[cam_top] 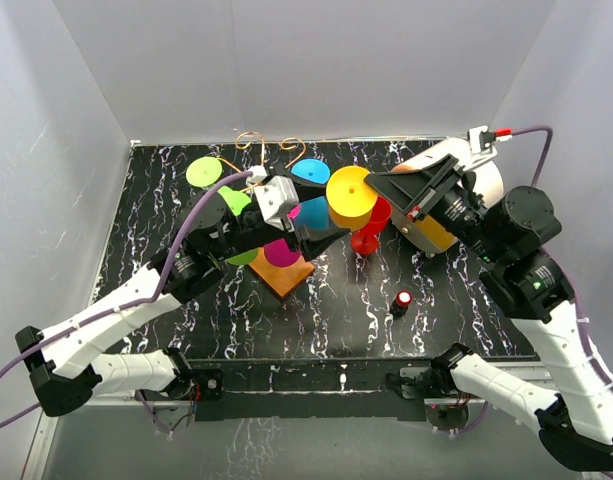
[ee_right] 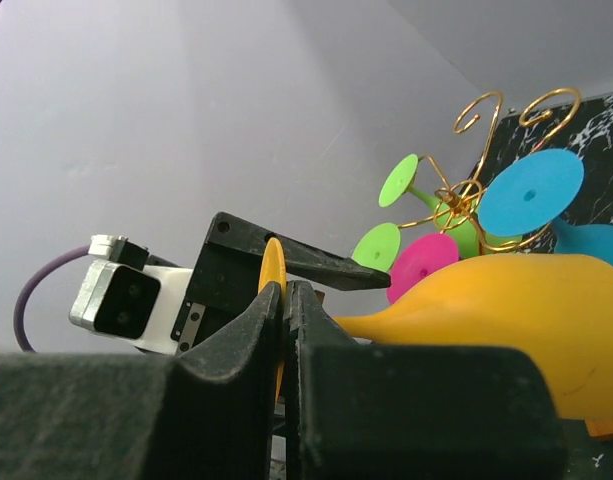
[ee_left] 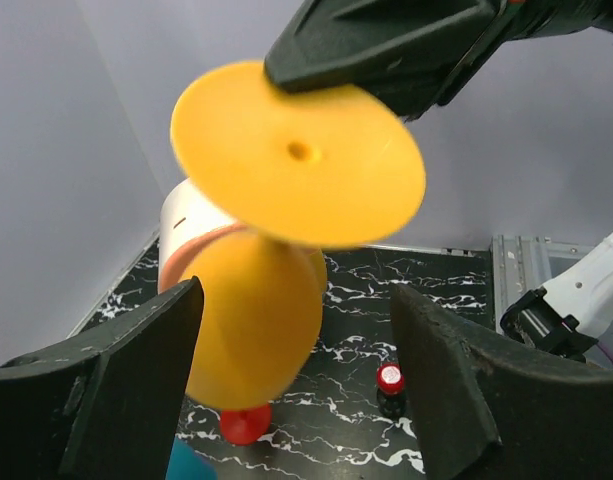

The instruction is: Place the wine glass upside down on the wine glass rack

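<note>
The orange wine glass (cam_top: pixel 351 195) hangs in the air upside down, right of the gold wire wine glass rack (cam_top: pixel 267 141) on its orange-brown base (cam_top: pixel 284 273). My right gripper (cam_top: pixel 378 182) is shut on the edge of the glass's foot disc (ee_right: pixel 272 272), which also shows in the left wrist view (ee_left: pixel 296 155). My left gripper (cam_top: pixel 321 215) is open, with its fingers on either side of the glass's bowl (ee_left: pixel 251 320) and apart from it. The rack (ee_right: pixel 476 190) carries green, blue and pink glasses.
A red wine glass (cam_top: pixel 370 230) stands just behind the orange one. A small red-capped bottle (cam_top: pixel 401 300) stands on the black marbled table (cam_top: pixel 436 300). A white and orange cylinder (cam_top: pixel 436 228) lies under my right arm. White walls enclose the table.
</note>
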Available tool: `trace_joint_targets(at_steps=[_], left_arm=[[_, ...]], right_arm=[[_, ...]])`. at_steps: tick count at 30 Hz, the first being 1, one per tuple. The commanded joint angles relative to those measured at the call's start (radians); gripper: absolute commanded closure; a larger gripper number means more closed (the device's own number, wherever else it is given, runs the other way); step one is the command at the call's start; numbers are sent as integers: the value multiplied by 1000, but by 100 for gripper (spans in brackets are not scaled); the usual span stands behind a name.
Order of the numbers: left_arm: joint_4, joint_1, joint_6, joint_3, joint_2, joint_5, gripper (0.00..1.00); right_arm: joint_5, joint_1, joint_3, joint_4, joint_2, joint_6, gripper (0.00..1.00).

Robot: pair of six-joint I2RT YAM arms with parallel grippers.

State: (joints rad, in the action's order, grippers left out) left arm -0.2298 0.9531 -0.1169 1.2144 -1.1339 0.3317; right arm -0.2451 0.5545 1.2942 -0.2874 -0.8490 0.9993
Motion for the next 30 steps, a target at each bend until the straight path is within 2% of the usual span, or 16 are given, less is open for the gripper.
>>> trace_joint_targets(at_steps=[1, 8, 11, 15, 19, 30], left_arm=[[-16, 5, 81, -15, 56, -74, 25], [14, 5, 360, 23, 77, -151, 25], [39, 4, 416, 28, 107, -206, 26], [100, 4, 417, 23, 165, -323, 26], [188, 5, 381, 2, 240, -439, 26], [394, 5, 348, 9, 433, -586, 26]], right_arm=[[98, 2, 101, -60, 4, -70, 100], [272, 2, 135, -136, -20, -140, 100], [347, 2, 134, -117, -48, -199, 100], [395, 1, 127, -70, -124, -256, 100], [381, 1, 116, 24, -226, -263, 100], [255, -66, 218, 223, -495, -190, 100]])
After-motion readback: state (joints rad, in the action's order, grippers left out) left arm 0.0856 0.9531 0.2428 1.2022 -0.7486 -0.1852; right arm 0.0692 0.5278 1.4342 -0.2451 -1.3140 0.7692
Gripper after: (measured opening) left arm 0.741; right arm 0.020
